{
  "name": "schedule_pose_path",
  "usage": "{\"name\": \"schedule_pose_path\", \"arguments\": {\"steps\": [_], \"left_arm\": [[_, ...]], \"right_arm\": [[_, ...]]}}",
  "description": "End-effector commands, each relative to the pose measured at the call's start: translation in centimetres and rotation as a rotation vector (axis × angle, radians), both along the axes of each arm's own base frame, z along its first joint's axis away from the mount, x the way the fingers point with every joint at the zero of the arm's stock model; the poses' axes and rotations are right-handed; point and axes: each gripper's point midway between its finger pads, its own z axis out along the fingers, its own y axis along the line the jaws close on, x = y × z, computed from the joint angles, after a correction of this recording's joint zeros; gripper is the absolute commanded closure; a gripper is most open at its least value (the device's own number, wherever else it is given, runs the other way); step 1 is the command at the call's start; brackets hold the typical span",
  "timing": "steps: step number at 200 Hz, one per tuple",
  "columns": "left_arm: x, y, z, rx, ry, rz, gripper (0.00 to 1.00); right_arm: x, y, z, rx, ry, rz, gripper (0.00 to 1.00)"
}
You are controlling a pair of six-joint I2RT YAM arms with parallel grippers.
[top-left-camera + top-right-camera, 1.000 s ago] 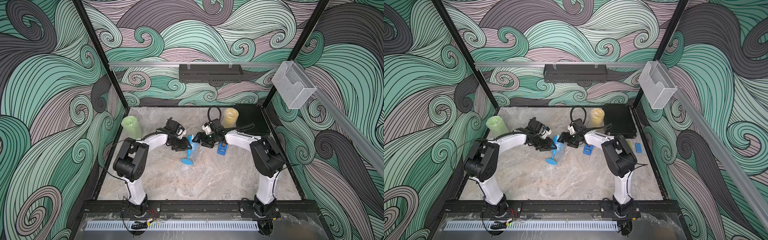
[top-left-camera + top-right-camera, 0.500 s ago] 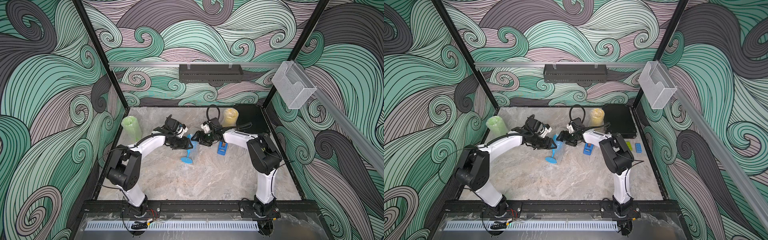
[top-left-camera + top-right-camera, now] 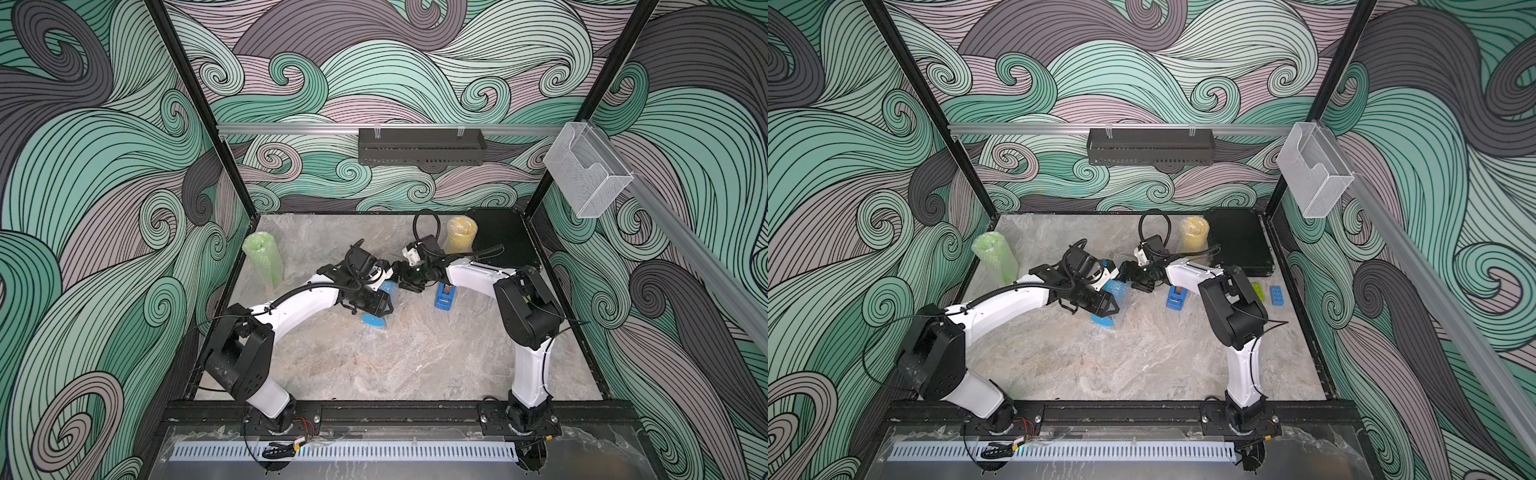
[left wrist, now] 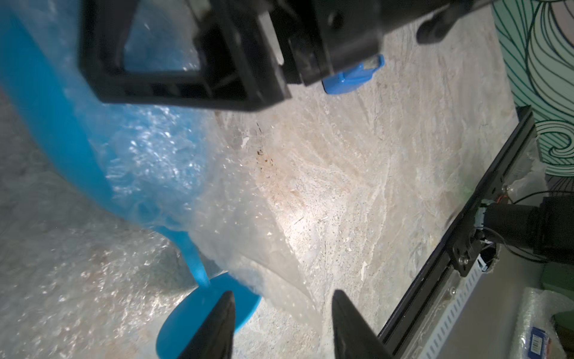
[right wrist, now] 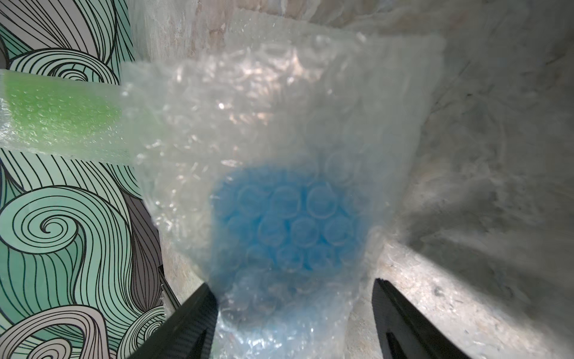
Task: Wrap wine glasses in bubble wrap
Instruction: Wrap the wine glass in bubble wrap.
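At far left a green goblet (image 3: 262,261), already bundled, is standing upright by the wall; nearer the centre the left gripper (image 4: 283,296) is hovering with jaws partly parted, gripping nothing (a loose edge of the bubble wrap (image 4: 248,233) is lying in the gap); the blue goblet (image 4: 62,140) is lying tilted mid-table, bowl loosely swathed, foot bare; the right gripper (image 5: 293,283) is straddling the wrapped bowl, jaws wide, not clamping it; a blue tape dispenser (image 3: 444,296) is sitting just beside; a wrapped yellow goblet (image 3: 460,232) is standing behind, beside a flat black case (image 3: 498,241).
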Motion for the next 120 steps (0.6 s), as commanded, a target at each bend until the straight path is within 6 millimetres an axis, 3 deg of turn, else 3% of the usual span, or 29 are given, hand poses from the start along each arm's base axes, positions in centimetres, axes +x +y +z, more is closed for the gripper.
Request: {"name": "schedule_pose_path", "arguments": {"steps": [1,34,80,120], "left_arm": [[-0.4,-0.2,-0.9,0.028,0.009,-0.022,0.58],[-1.1,-0.7,-1.3,0.031,0.013,-0.05,0.67],[-1.2,-0.3,-1.0,0.036,-0.007,-0.048,1.0],[-1.7,0.5,0.1,0.015,-0.041,-0.052,1.0]], "right_arm": [[0.0,-1.7,-2.0,-0.098,0.038,-0.055,0.2],[0.0,-1.7,-2.4,-0.097,0.05,-0.058,0.2],[0.2,-1.6,-2.2,-0.098,0.049,-0.056,0.21],[0.2,-1.6,-2.4,-0.113,0.054,-0.051,0.21]]}}
